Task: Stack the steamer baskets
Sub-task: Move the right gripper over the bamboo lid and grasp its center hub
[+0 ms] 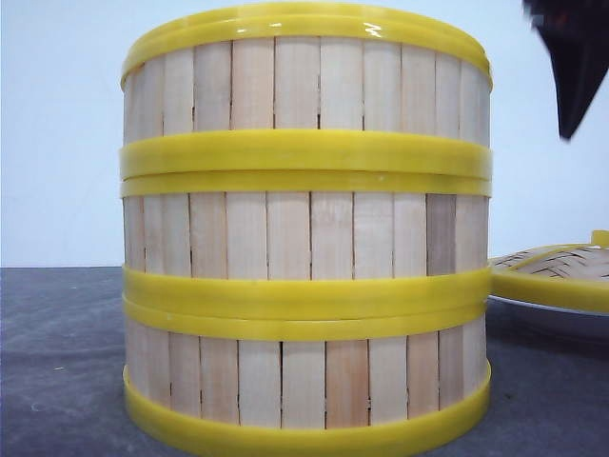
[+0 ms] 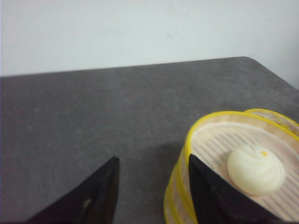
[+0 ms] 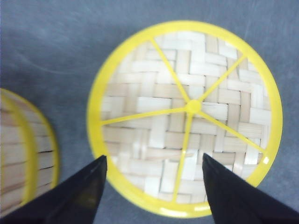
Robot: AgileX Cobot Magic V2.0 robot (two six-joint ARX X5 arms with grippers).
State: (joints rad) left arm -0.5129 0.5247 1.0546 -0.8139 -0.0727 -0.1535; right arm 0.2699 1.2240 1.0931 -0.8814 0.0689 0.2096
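Three steamer baskets stand stacked one on another and fill the front view: the top basket (image 1: 304, 90), the middle basket (image 1: 304, 233) and the bottom basket (image 1: 304, 381). The left wrist view looks down into the top basket (image 2: 219, 119), where a white bun (image 2: 255, 169) lies. My left gripper (image 2: 154, 161) is open and holds nothing. One of its fingers is over the basket's inside and the other is outside the wall. My right gripper (image 3: 154, 158) is open above the woven lid (image 3: 187, 112), with the stack (image 3: 23, 154) off to one side. A black fingertip (image 1: 576, 67) shows at the upper right.
The flat yellow-rimmed woven lid (image 1: 557, 267) rests on a white plate (image 1: 547, 319) to the right of the stack. The dark grey table (image 2: 93, 107) ends at a far edge against a pale wall (image 2: 140, 28).
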